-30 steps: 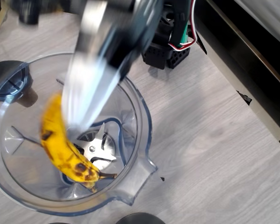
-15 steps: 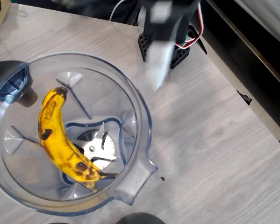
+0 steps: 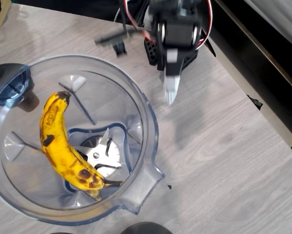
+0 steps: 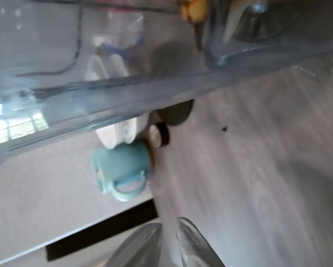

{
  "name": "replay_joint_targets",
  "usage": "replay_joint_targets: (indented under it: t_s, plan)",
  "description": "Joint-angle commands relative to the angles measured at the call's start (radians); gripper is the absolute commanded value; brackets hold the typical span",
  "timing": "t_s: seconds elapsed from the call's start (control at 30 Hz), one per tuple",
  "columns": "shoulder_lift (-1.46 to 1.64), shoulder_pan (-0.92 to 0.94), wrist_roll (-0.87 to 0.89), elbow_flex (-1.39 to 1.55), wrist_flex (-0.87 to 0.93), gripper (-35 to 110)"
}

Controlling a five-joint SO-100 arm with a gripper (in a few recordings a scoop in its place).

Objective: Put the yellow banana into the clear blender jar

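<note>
A: Starting left, overhead view: the large clear bluish plastic blender jar (image 3: 70, 139) is sitting at the table's left edge, spout pointing toward the bottom edge. The curved yellow banana with brown spots (image 3: 63, 144) is lying inside it, along the left inner wall, dark lower tip resting next to the silver four-pointed blade (image 3: 101, 153).

B: So the drop looks done?

A: Judging so, banana is fully inside the rim and nothing is touching it. What's left looks like parking the arm.

B: Gripper?

A: The black gripper with pale fingers (image 3: 170, 87) is hanging over bare grey wood-grain table (image 3: 219, 161) near the top edge, right of the jar and apart from it. In the wrist view the fingertips (image 4: 165, 245) are nearly together, narrow gap, holding nothing.

B: Room to move?

A: Plenty on the right, open wood toward the right edge and bottom-right corner. Watch the jar rim on the left. In the wrist view a teal mug with a handle (image 4: 120, 168) is sitting past the jar.
</note>
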Motion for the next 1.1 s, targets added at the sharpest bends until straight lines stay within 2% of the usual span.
replay_joint_targets:
  t_s: [0.0, 0.57, 1.07]
  plan:
    - [0.126, -0.002, 0.006, 0.196, -0.044, 0]
    - [0.127, 0.048, 0.031, 0.560, -0.081, 0]
    - [0.127, 0.052, 0.032, 0.566, 0.037, 0]
